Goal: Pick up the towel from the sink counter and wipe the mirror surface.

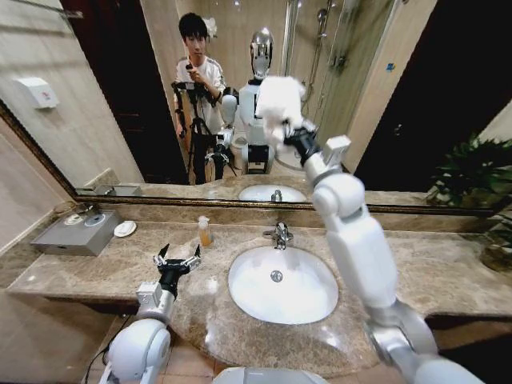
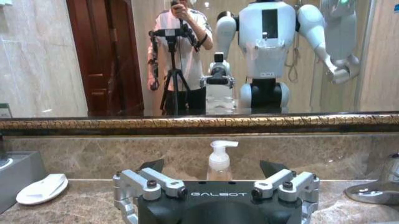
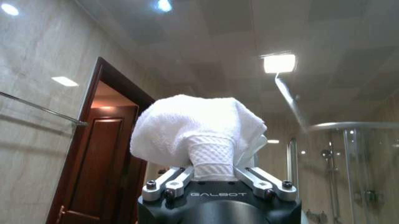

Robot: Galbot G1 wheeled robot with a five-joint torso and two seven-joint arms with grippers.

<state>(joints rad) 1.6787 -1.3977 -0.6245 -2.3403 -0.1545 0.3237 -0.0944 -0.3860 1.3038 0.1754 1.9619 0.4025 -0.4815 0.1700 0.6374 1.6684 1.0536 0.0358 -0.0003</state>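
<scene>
towel [image 3: 196, 135] clamped in right tool [image 3: 212, 179], against mirror [image 1: 120, 96].

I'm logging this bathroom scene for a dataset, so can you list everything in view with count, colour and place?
Towel: one, white, bunched in the right claw, up at the mirror.
Mirror: one, dark bronze frame, on the wall along the counter.
Counter: one, beige-brown marble, below the mirror.
Basin: one, white oval, set in the counter's middle.
Tap: one, chrome, behind the basin.
Soap bottle: one, clear with a white pump, left of the tap.
Dish: one, white, on the counter's left part.
Box: one, grey, at the counter's far left.
Plant: one, green, at the far right.
Left claw: one, black and silver, open, over the counter left of the basin.
Right claw: one, black, shut on the towel.
</scene>
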